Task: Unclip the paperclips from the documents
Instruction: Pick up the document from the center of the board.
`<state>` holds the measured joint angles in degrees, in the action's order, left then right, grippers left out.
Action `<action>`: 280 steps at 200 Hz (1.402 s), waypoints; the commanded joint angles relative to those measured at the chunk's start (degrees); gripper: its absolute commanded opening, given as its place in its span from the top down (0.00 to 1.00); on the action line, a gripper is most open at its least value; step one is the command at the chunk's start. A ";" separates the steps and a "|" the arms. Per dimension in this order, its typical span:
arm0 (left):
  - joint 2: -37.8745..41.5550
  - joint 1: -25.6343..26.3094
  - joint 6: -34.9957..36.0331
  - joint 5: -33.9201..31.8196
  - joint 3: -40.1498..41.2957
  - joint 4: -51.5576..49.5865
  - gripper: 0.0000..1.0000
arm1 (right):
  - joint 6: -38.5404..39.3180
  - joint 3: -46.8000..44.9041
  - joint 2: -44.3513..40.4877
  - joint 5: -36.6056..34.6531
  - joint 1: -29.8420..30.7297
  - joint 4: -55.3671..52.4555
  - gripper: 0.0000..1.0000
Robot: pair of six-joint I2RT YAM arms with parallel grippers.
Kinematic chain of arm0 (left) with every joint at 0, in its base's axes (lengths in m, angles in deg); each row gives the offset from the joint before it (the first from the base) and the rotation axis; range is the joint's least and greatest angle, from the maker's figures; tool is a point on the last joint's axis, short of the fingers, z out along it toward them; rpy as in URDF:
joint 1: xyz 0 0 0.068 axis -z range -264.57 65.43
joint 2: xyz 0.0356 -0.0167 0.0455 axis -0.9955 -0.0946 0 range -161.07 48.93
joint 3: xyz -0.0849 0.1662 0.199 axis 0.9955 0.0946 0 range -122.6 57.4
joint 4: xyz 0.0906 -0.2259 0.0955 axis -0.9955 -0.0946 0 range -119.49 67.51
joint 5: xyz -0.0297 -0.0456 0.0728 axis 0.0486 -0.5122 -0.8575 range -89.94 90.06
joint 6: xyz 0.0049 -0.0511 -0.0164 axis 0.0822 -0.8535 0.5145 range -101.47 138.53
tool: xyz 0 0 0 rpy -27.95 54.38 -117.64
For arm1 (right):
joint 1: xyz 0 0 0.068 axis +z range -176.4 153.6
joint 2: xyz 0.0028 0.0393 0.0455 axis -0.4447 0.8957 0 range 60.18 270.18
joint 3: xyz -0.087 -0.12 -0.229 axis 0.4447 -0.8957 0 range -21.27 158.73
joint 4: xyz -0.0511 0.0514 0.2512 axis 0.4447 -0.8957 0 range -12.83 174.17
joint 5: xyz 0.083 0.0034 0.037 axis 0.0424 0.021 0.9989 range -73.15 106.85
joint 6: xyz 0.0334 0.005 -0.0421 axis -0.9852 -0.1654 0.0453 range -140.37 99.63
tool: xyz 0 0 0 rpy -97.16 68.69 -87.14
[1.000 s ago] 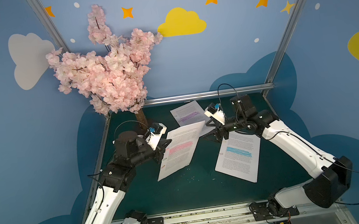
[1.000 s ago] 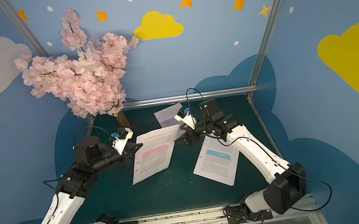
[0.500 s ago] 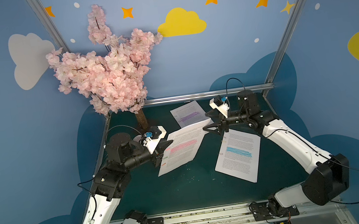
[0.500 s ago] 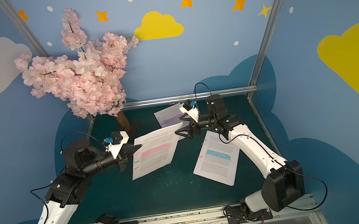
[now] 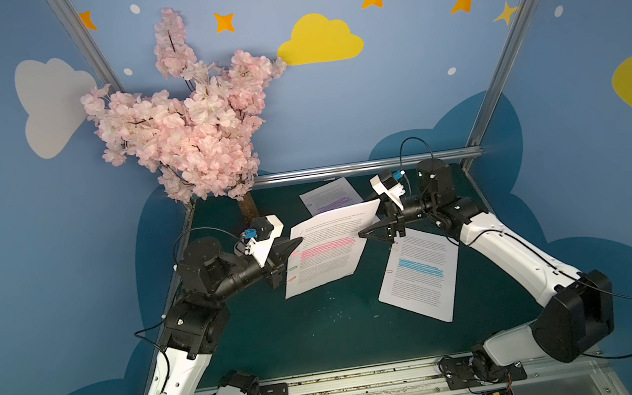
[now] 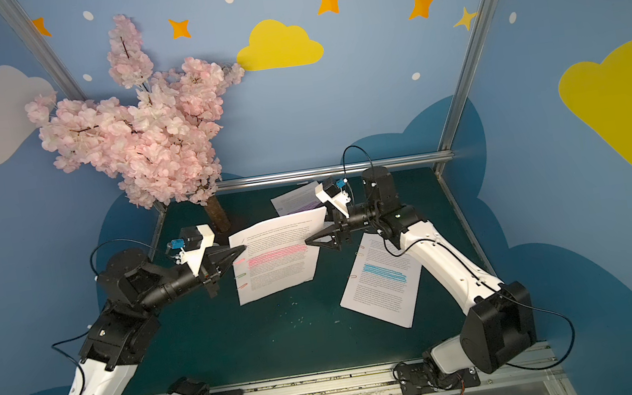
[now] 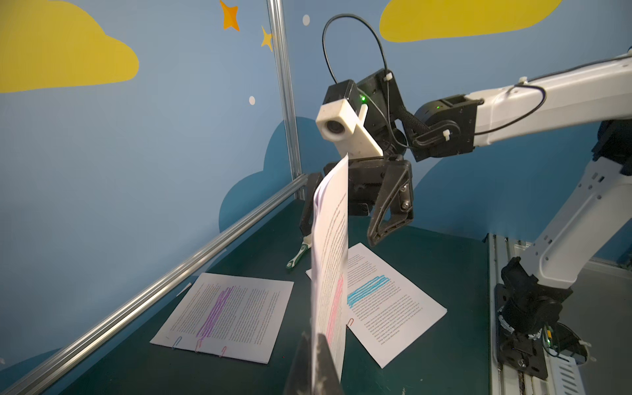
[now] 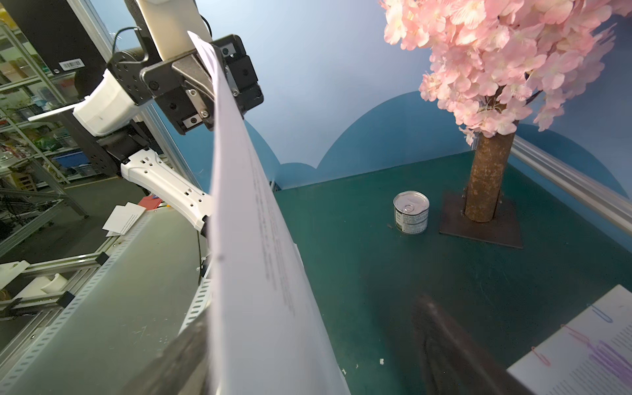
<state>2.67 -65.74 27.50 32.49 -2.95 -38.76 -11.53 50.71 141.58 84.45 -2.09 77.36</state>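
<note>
- Holding the pink-band document [image 5: 331, 255] clear of the table [image 5: 325, 331], your left gripper [image 5: 296, 243] is pressed together on the clipped edge. It sits just above the three paperclips [image 5: 292, 268] still seated there.
- In the last second the left arm has drawn back and the page has swung toward the right arm. Its far corner now stands higher in both top views.
- Your right gripper [image 5: 363, 234] no longer points down beside that corner. It now lies level at the free edge, jaws spread with one finger on each side of the sheet and not yet pinching, as the left wrist view shows.
- This looks like a two-handed hold being set up. Once the right side closes, the left could probably let go and work the clips.
- No clip has left this page yet.
- The purple-band document [image 5: 329, 198] and blue-band document [image 5: 422, 280] lie flat on the table, clips still on their edges.
</note>
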 commanded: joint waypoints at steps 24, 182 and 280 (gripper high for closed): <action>1.95 -2.42 -6.92 -0.17 2.54 8.25 0.98 | -9.82 -0.54 -0.21 1.12 0.29 9.59 0.37; 1.62 -7.84 -20.96 -2.41 9.75 25.50 0.98 | -21.03 5.43 3.76 -2.89 2.64 15.87 0.79; 0.66 -10.69 -17.18 1.67 9.12 20.33 0.82 | -25.60 10.66 5.07 -7.21 3.58 8.37 1.00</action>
<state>2.86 -75.43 6.87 31.48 7.30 -14.76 -36.49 58.10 147.46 78.70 1.23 89.44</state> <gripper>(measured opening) 0.091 0.045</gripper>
